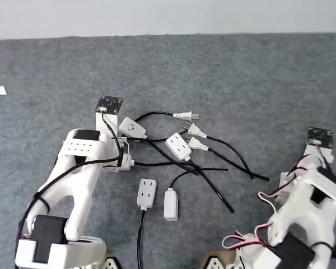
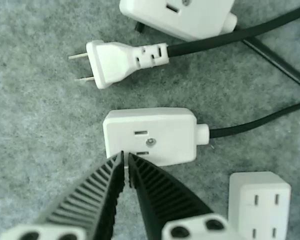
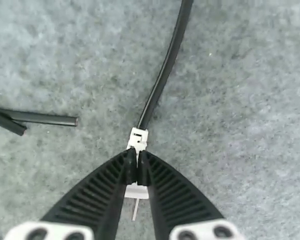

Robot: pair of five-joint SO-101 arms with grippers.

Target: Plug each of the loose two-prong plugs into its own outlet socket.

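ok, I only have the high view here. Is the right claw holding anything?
Observer: No. The right claw is shut and empty over a white two-prong plug with a black cord.
Operator: And the left claw?
Observer: The left claw is shut and empty, its tips at the edge of a white rectangular outlet socket. I cannot tell whether they touch it.

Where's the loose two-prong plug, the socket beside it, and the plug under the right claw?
Two-prong plug (image 2: pixel 115 62), left wrist view, its white body.
Outlet socket (image 2: pixel 155 135), left wrist view, its slotted face.
Plug under the right claw, right wrist view, its cord end.
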